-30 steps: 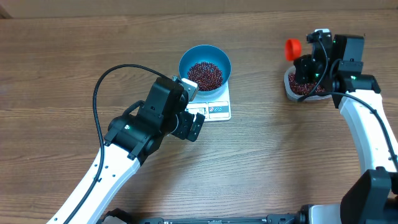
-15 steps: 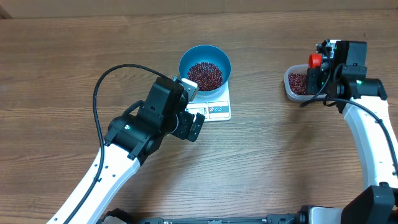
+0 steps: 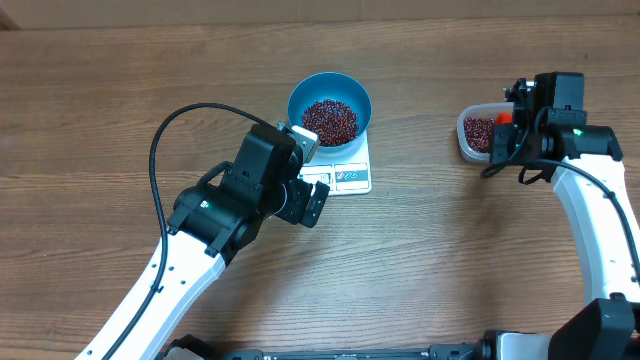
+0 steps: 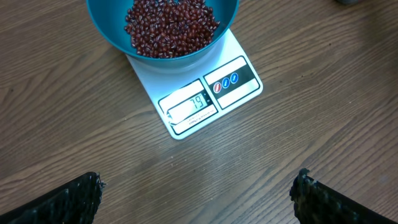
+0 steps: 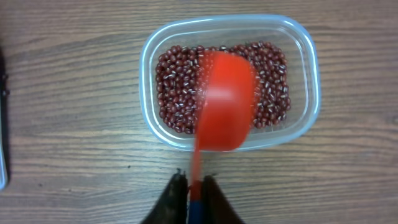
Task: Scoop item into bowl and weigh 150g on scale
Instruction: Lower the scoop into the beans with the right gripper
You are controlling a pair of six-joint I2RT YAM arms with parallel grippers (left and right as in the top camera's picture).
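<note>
A brown wood-grain surface [image 3: 450, 250] is being shown in every view, its grain running left to right in the overhead view. A clear plastic tub [image 3: 466, 138], rounded-rectangular, is being carried by it toward the right edge, nearer the far edge than the near one. In the right wrist view the tub is being seen from straight above, its rim partly hidden by the scoop. A red scoop [image 5: 225, 112] is being held over the tub's inside, its cup blurred and its thin handle being pointed toward the bottom of that view. From overhead only a small red part of the scoop is being shown, at the tub's right side.
</note>
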